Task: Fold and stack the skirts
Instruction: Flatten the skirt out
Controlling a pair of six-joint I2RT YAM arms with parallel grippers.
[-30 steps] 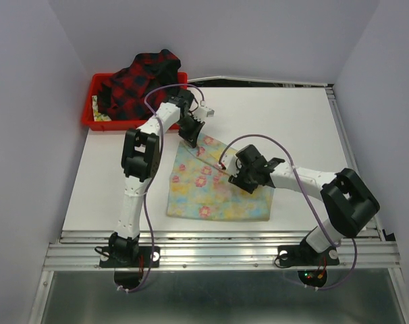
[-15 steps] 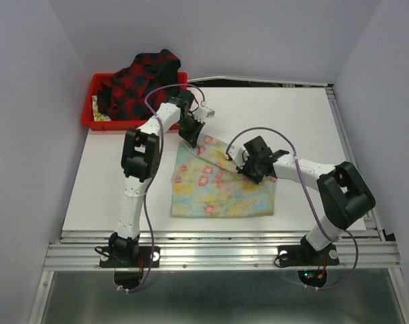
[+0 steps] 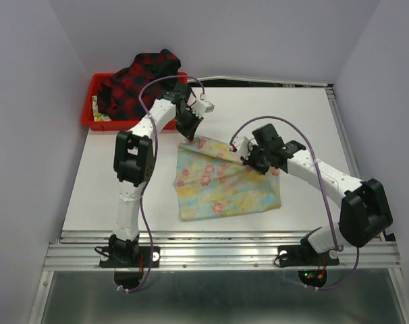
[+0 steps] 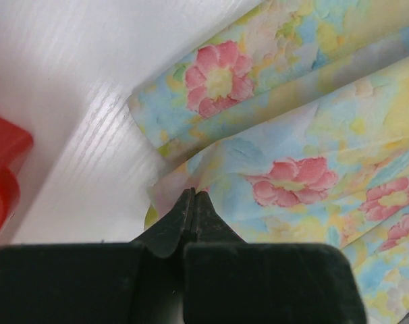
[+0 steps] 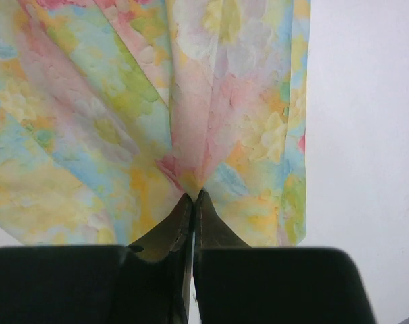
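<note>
White table (image 3: 110,196): work surface filling the middle of the top view; it carries the floral skirt so the cloth can be folded flat.
Floral skirt (image 3: 225,192): pastel yellow and blue cloth with pink flowers, centre of frame. Near part lies on the table. Far edge is lifted and creased between two pinch points, apparently so it can be carried over as a fold.
Plaid skirt (image 3: 140,77): red-and-black, heaped in and over the tray, upper left; not held, judged next in line.
Red tray (image 3: 88,118): plastic, upper left, on the table's far left corner; holds the plaid skirt.
Right arm (image 3: 326,179): stretched from lower right toward centre, wrist low over the skirt's upper-right edge.
Left arm (image 3: 133,158): rises from lower left, elbow high, wrist bent down to the skirt's upper-left corner.
Right gripper (image 3: 250,162): jaws together, pinching a gather of the floral skirt; pleats radiate from the tips.
Left gripper (image 3: 191,133): jaws together, clamped on the floral skirt's corner.
</note>
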